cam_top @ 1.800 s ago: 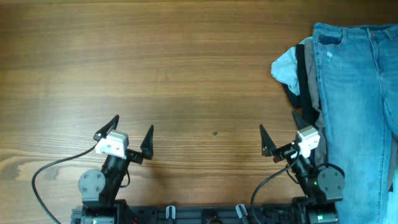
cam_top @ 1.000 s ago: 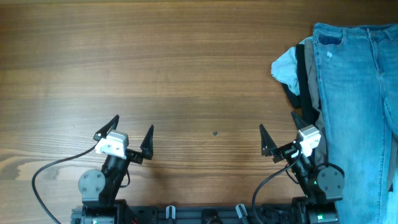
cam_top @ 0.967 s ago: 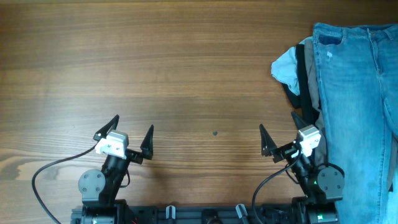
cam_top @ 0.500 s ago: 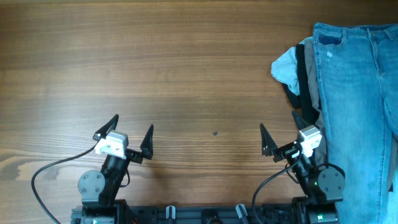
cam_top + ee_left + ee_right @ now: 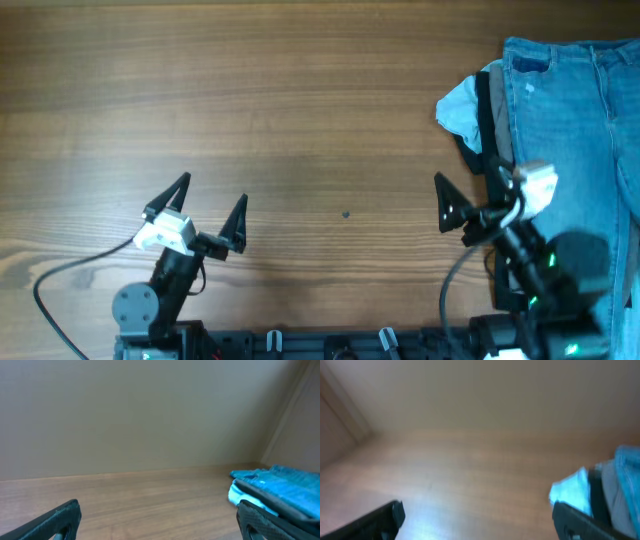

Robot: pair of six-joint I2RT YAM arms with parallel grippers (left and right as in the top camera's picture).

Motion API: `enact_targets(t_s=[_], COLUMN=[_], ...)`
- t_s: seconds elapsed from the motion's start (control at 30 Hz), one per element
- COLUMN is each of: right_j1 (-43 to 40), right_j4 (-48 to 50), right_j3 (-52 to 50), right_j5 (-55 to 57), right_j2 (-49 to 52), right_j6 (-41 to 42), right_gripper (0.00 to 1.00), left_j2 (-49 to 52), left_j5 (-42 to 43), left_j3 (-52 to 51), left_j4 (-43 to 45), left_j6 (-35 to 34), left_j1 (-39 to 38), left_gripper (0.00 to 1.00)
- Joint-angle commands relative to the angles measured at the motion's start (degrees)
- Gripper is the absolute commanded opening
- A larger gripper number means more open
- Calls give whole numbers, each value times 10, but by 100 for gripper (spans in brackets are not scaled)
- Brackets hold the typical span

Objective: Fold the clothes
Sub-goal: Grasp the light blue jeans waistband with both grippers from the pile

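Observation:
A pile of clothes lies at the table's right edge: blue jeans (image 5: 575,130) on top, with a light blue garment (image 5: 458,108), a black one (image 5: 484,140) and a grey one beneath. The pile shows far right in the left wrist view (image 5: 280,482) and in the right wrist view (image 5: 620,485). My left gripper (image 5: 208,200) is open and empty near the front left. My right gripper (image 5: 470,195) is open and empty, raised beside the pile's left edge. Its fingers frame the blurred right wrist view (image 5: 477,520); the left's frame its own view (image 5: 160,522).
The wooden table (image 5: 280,110) stretches bare to the left and back of the pile. A small dark speck (image 5: 346,213) marks the wood between the arms. The arm bases and cables sit along the front edge (image 5: 330,345).
My right arm has lifted and moved forward and right toward the clothes pile. My left arm has shifted slightly left and up. Both grippers stay open. The clothes have not moved.

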Motion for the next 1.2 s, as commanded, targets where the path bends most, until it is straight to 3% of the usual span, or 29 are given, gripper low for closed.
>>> enact_targets(t_s=[0.0, 0.1, 0.13, 0.23, 0.27, 0.3, 0.4, 0.5, 0.63, 0.77, 0.87, 0.93, 0.97, 1.03, 1.07, 1.13, 1.17], right_j1=[-2, -1, -2, -2, -4, -19, -74, -139, -201, -209, -209, -209, -209, -212, -215, -221, -223], right_j4=[-74, -162, -186, -214, -208, -200, -182, -159, -102, -51, -31, -23, -17, -13, -11, -11, -10], right_j3=[152, 308, 371, 405, 405, 405, 405, 405, 405, 405, 405, 405, 405, 405, 407, 407, 407], right_j5=[12, -13, -70, -126, -79, 45, 211, 222, 220, 188, 146, 134, 147, 196, 207, 195, 174], right_j2=[180, 345, 407, 466, 477, 495, 542, 622, 746, 834, 885, 893, 893, 890, 888, 881, 874], right_j6=[6, -39, -68, -56, -43, 19, 76, 87, 101, 63, 32, 21, 21, 26, 25, 23, 14], right_gripper=[100, 100, 100, 100, 100, 100, 100, 97, 80, 72, 58, 57, 41, 29, 28, 37, 35], left_j2=[113, 256, 351, 508, 558, 630, 707, 728, 728, 728, 728, 728, 728, 728, 728, 728, 728], left_j5=[18, 18, 18, 17, 17, 6, 0, 3, 3, 3, 3, 3, 3, 3, 3, 3, 3], left_j3=[127, 276, 384, 571, 629, 712, 784, 791, 791, 791, 791, 791, 791, 791, 791, 791, 791], left_j4=[-56, -176, -275, -440, -489, -554, -589, -583, -584, -586, -586, -586, -586, -586, -586, -586, -586], left_j6=[-26, -26, -22, -19, -19, -19, 7, 7, 6, 7, 7, 7, 7, 6, 7, 7, 7], left_j1=[-3, -3, -3, -2, -2, -2, -2, -2, -2, -2, -2, -2, -2, -2, -2, -2, -2], left_gripper=[100, 100, 100, 100, 100, 100, 100, 100, 100, 100, 100, 100, 100, 100, 100, 100, 100])
